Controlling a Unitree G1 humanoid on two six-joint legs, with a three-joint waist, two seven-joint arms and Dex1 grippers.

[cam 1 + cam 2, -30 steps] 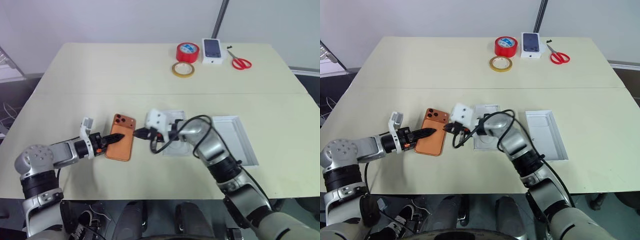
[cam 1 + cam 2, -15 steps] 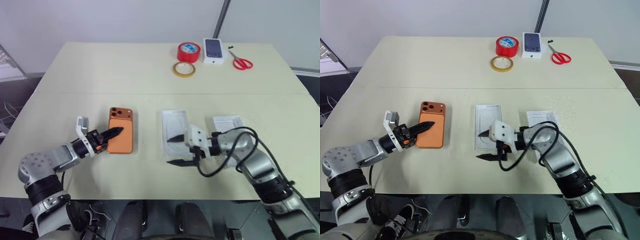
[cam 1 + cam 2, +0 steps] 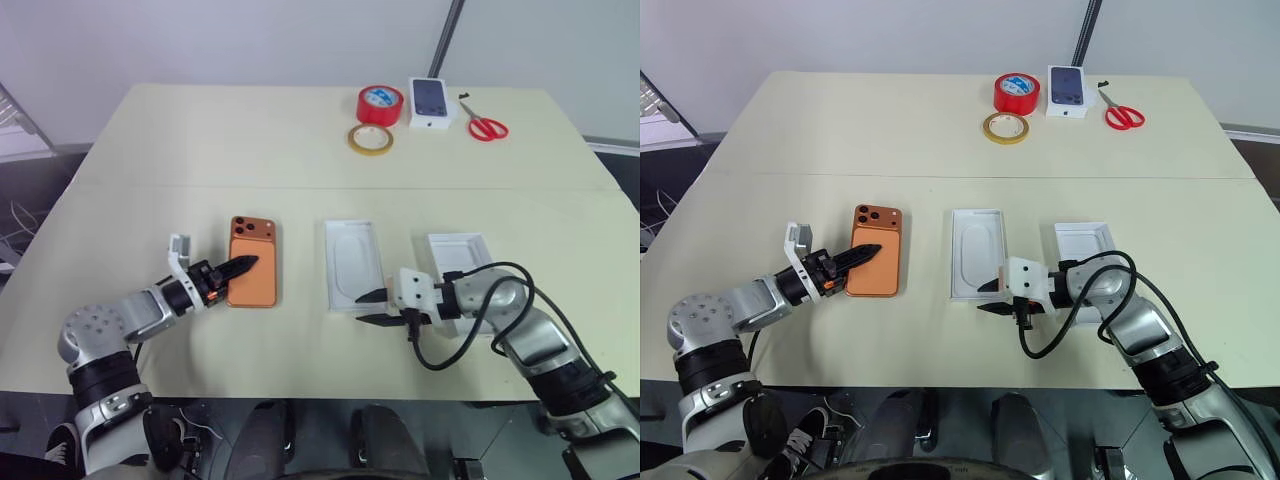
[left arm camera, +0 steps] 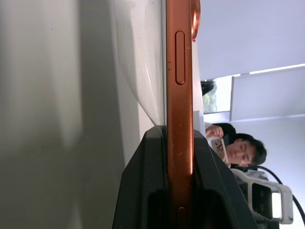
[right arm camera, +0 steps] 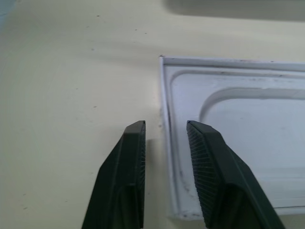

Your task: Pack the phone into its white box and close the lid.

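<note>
I see the flat orange-copper phone point(image 3: 253, 275), back up with three dark lenses, just above the pale cream bench point(image 3: 300, 150); my left jaws point(image 3: 240, 267) pinch its left edge. My right jaws point(image 3: 372, 308) stand spread astride the rim of the white recessed insert point(image 3: 354, 265), grey wall behind

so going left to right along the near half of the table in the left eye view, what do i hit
left claw → phone → flat white insert with the oblong recess → right claw → all-white tray
</note>
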